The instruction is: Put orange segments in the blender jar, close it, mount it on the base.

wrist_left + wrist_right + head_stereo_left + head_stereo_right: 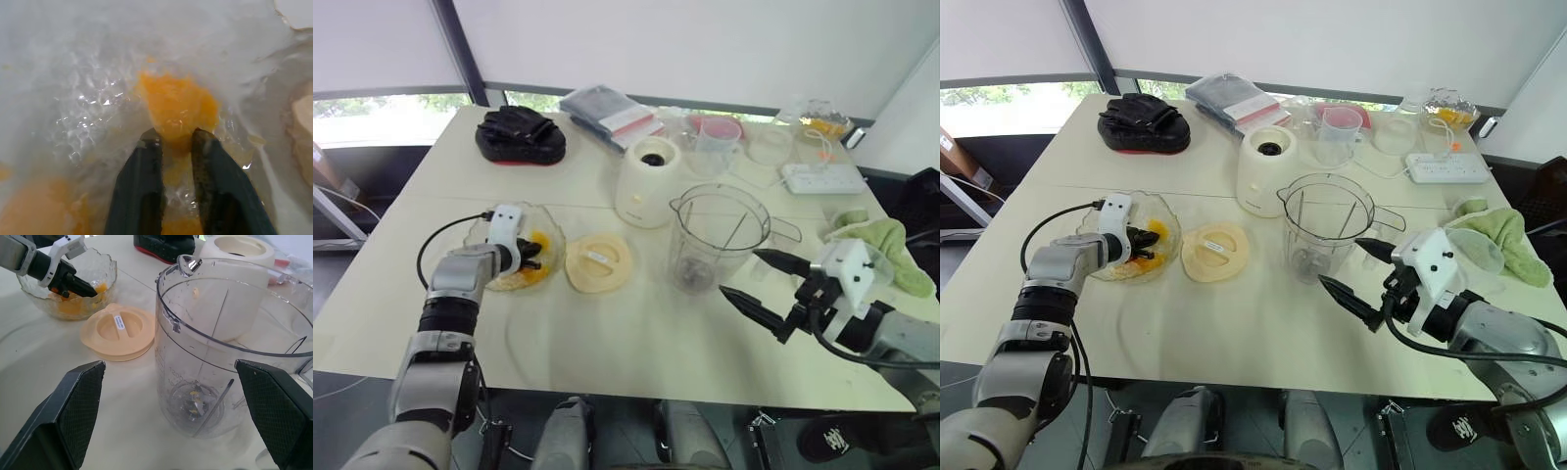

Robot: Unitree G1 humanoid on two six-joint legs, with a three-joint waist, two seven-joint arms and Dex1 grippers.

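Several orange segments (536,262) lie in a scalloped clear glass dish (551,231) on the table's left side. My left gripper (530,255) reaches down into the dish. In the left wrist view its fingers (146,166) pinch one glossy orange segment (178,105) at the tips. The clear blender jar (720,235) stands upright and lidless at the middle, with a few small orange bits at its blade hub (194,401). My right gripper (737,271) hovers open just right of the jar, holding nothing. The cream-white base (649,181) stands behind the jar, to its left.
The pale-yellow lid (599,262) lies flat between dish and jar. At the back are a black padded object (521,135), plastic bags (612,113), a pink-rimmed cup (715,137) and a power strip (822,177). A green cloth (886,245) lies at the right edge.
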